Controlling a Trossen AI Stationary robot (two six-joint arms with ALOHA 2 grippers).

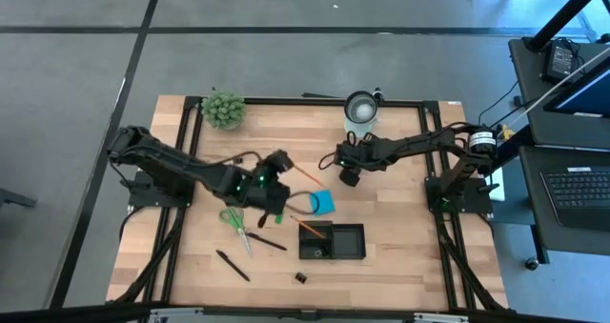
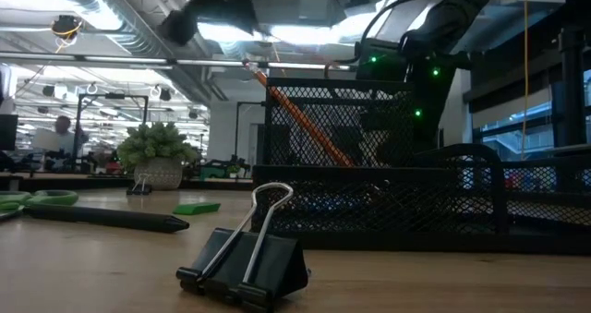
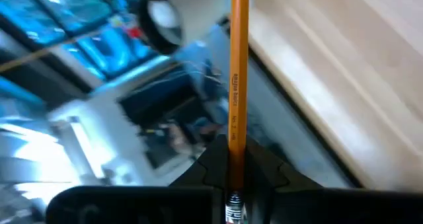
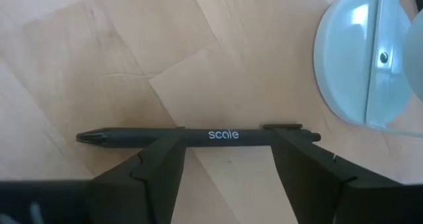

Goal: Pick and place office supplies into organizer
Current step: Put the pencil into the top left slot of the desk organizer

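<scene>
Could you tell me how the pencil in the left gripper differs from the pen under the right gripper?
The pencil is orange and clamped in the shut left gripper; the pen is black, lying flat on the table. The open right gripper straddles the pen without holding it. Both are slim writing tools.

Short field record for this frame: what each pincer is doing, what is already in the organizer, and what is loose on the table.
left pincer: shut on pencil, raised
right pincer: open, straddling black pen lying on the table near pale blue lamp base
organizer: one pencil leaning in it
loose: scissors, blue note pad, binder clip
</scene>
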